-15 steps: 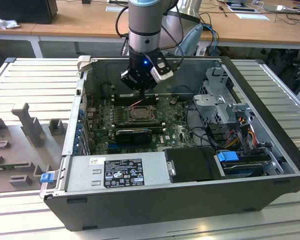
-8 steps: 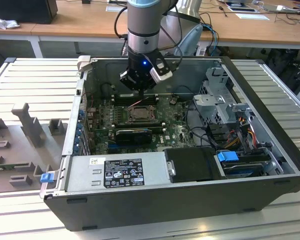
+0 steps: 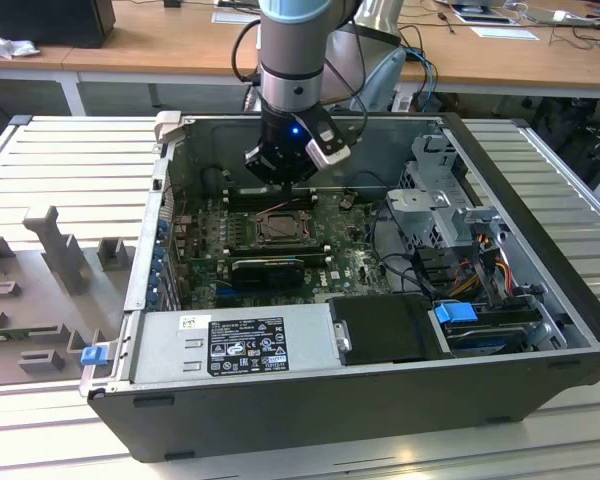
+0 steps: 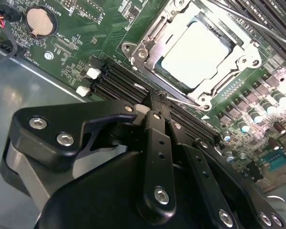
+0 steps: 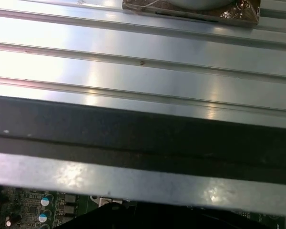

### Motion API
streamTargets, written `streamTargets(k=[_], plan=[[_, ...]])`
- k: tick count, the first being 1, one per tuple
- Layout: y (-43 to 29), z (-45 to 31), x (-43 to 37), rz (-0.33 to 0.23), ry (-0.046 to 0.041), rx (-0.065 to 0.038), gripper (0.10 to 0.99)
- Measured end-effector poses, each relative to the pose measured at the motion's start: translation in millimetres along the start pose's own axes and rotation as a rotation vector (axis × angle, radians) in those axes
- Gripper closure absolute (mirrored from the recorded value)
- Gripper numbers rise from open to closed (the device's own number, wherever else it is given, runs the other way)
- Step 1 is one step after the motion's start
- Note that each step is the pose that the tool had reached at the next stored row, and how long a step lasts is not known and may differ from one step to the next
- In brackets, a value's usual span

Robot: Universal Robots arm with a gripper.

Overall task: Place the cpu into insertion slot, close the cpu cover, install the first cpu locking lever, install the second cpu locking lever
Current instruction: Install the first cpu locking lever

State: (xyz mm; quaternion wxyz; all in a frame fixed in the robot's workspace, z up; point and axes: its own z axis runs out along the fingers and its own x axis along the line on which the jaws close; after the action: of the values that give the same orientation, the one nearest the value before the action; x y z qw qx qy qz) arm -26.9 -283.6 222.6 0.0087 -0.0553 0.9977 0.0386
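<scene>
Cpu point(image 4: 195, 55) sits seated in the insertion slot point(image 4: 148, 36) on the green motherboard point(image 4: 93, 28), near the middle of the board inside the open computer case point(image 3: 540, 200); the cpu cover point(image 4: 229, 59) lies closed over it, framing the pale top. Gripper point(image 4: 155, 102) hovers just beside the socket's edge, over the black memory slots point(image 4: 117, 83), fingers point(image 4: 157, 138) pressed together with nothing between them. A thin metal lever point(image 4: 178, 99) runs along that socket edge near the fingertips; contact unclear.
</scene>
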Motion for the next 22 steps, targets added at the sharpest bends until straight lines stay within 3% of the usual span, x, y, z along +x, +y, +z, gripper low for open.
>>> streamTargets(k=[18,22], plan=[[-3.0,17.4,-6.6,-0.003,0.0002,0.000,0.980],[-3.2,19.0,-7.1,-0.003,0.0011,0.005,0.980]])
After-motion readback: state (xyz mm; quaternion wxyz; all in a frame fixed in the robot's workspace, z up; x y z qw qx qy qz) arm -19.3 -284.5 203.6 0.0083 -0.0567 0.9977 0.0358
